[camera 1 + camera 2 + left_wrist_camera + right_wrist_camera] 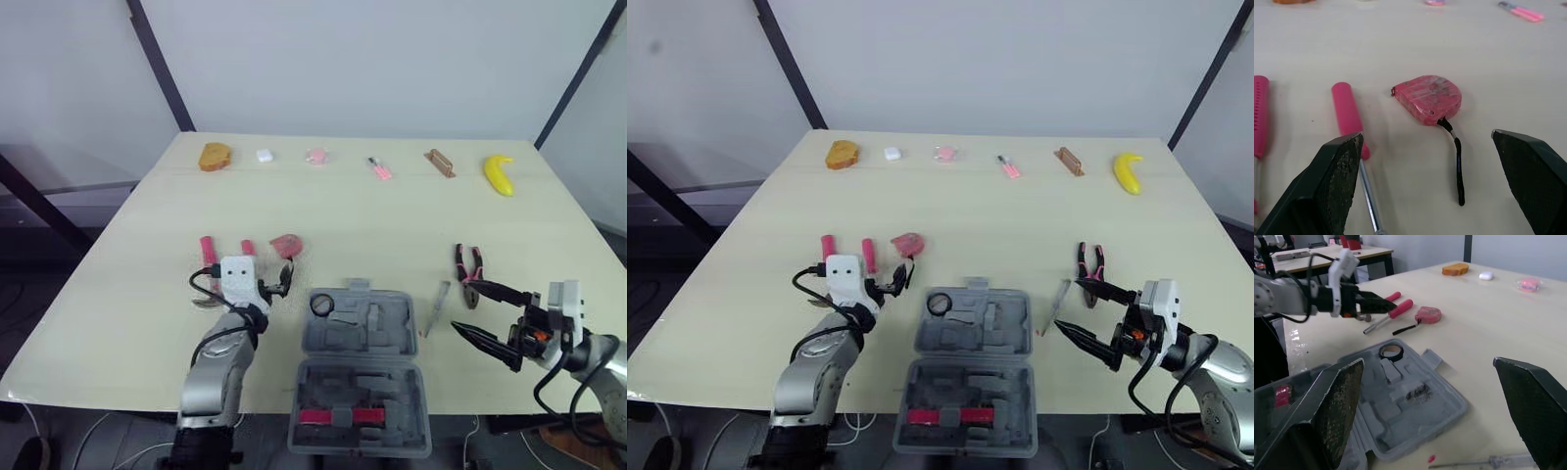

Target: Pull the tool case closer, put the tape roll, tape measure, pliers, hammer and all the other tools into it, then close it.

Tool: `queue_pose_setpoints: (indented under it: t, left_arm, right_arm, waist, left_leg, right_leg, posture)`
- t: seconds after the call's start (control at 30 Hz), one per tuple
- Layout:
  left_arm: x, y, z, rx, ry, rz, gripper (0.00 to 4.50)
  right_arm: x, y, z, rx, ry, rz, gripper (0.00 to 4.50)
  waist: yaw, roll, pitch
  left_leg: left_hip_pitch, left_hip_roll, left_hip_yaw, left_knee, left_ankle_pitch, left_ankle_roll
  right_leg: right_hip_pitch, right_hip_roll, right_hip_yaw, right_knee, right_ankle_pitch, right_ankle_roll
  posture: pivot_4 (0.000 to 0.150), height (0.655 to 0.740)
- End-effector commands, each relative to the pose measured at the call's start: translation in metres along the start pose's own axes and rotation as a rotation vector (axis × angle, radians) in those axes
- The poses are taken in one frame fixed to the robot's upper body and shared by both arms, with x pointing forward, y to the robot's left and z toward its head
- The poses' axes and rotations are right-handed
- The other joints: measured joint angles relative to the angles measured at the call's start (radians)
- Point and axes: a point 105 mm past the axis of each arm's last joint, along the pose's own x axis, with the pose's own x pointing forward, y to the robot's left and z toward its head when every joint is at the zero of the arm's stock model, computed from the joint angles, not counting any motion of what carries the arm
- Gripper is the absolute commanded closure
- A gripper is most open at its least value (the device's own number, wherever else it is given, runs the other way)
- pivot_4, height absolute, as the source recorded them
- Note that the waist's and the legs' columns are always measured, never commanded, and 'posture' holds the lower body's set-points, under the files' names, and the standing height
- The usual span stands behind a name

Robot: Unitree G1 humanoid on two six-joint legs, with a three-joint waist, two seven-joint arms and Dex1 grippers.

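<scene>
The whole table point(392, 211) is taken in by the head views alone, and with it a far row of small objects running from an orange lump point(215, 156) to a banana point(500, 174). The grey tool case point(408, 323) is laid open at the near edge, between the two arms, with its nearer half overhanging the table's edge.

The right gripper point(490, 315) is held just right of the case, spread wide and grasping nothing. The left gripper point(282, 282) is likewise released, just left of the case. From the right wrist view it is seen across the case, above the shafts of a pink-handled screwdriver and a pink-handled hammer.

The pliers point(468, 264), with black and pink handles, and a slim screwdriver point(436, 305) are found on the table between the case and the right gripper.

The pink tape measure point(1428, 98) is framed between the left fingers in the left wrist view, lying flat and untouched. A black strap, hardly made out from the head, trails from it.

A black tape roll point(322, 305) is seated in the far left corner of the case. A pink strip point(341, 415) is held in the nearer half.
</scene>
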Motion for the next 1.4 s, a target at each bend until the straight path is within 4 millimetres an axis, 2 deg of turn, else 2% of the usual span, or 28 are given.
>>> queue_pose_setpoints:
  t: [0.03,0.13,0.23,0.3,0.43,0.57,0.73,0.97,1.17,1.3,1.4]
  left_arm:
    - [0.020,-0.015,0.002,0.029,0.001,-0.008,0.00]
    - [0.032,-0.019,0.002,0.031,0.010,0.006,0.00]
    - [0.052,-0.040,0.003,0.051,0.013,-0.028,0.00]
    - [0.058,-0.044,-0.001,0.057,0.035,-0.011,0.00]
    - [0.064,-0.046,-0.005,0.071,0.061,0.011,0.00]
    - [0.064,-0.041,-0.013,0.010,0.108,0.072,0.00]
    - [0.060,-0.040,-0.013,-0.012,0.103,0.082,0.00]
    - [0.057,-0.043,0.007,-0.006,0.003,0.067,0.00]
    - [0.054,-0.048,0.016,0.031,-0.035,0.032,0.00]
    - [0.053,-0.038,0.004,-0.041,0.036,0.098,0.00]
    - [0.054,-0.033,0.002,-0.018,0.048,0.118,0.00]
  right_arm:
    - [0.005,-0.001,0.010,-0.036,-0.015,0.012,0.04]
    - [0.007,-0.001,0.012,-0.043,-0.017,0.013,0.04]
    - [0.009,-0.002,0.009,-0.049,-0.008,0.006,0.04]
    - [0.008,-0.001,0.005,-0.062,0.020,0.014,0.04]
    - [0.013,0.000,0.012,-0.067,0.000,0.014,0.04]
    - [0.017,0.004,0.016,-0.075,0.001,0.035,0.04]
    - [0.021,0.005,0.021,-0.080,-0.003,0.037,0.04]
    - [0.023,0.004,0.023,-0.077,0.001,0.034,0.04]
    - [0.024,0.004,0.024,-0.076,0.003,0.036,0.04]
    - [0.028,0.004,0.028,-0.082,0.002,0.050,0.04]
    - [0.029,0.006,0.029,-0.072,-0.004,0.066,0.04]
  waist:
    - [0.003,0.000,0.000]
    - [0.003,0.000,0.000]
    - [0.006,0.000,0.000]
    - [0.007,0.000,0.000]
    - [0.004,0.000,0.000]
    - [0.004,0.000,0.000]
    - [0.003,0.000,0.000]
    - [0.004,0.000,0.000]
    - [0.006,0.000,0.000]
    - [0.006,0.000,0.000]
    - [0.006,0.000,0.000]
  left_leg:
    - [0.000,0.000,0.000,0.000,0.000,0.000]
    - [0.000,-0.001,0.000,0.001,0.000,0.000]
    - [-0.001,-0.001,0.000,0.001,0.000,0.000]
    - [-0.001,-0.001,0.000,0.001,0.000,0.000]
    - [-0.001,-0.001,-0.001,0.001,0.000,0.000]
    - [0.000,-0.001,-0.001,0.001,0.000,0.000]
    - [0.000,-0.001,-0.001,0.001,0.000,0.000]
    - [0.000,-0.001,-0.001,0.001,0.000,0.000]
    - [-0.001,-0.001,-0.001,0.001,0.000,0.000]
    - [-0.001,-0.001,-0.001,0.001,0.000,0.000]
    - [-0.001,-0.001,-0.002,0.001,0.000,0.000]
  right_leg:
    - [0.000,0.000,0.000,0.000,0.000,0.000]
    - [0.001,0.000,0.000,0.000,0.000,0.000]
    - [0.001,0.000,-0.001,0.000,0.000,0.000]
    - [0.001,0.000,-0.002,0.000,0.000,0.000]
    - [0.001,0.000,-0.001,-0.001,0.000,0.000]
    - [0.001,0.000,-0.002,0.000,0.000,0.000]
    - [0.001,0.000,-0.001,0.001,0.000,0.000]
    - [0.001,0.000,-0.002,0.000,0.000,0.000]
    - [0.001,0.000,-0.001,0.000,0.000,0.000]
    - [0.001,0.000,-0.001,0.000,0.000,0.000]
    - [0.001,0.000,-0.002,0.000,0.000,0.000]
  posture:
    - [0.150,0.7400]
    - [0.150,0.7400]
    - [0.150,0.7400]
    - [0.150,0.7400]
    - [0.150,0.7400]
    - [0.150,0.7400]
    - [0.150,0.7400]
    - [0.150,0.7400]
    - [0.150,0.7400]
    - [0.150,0.7400]
    - [0.150,0.7400]
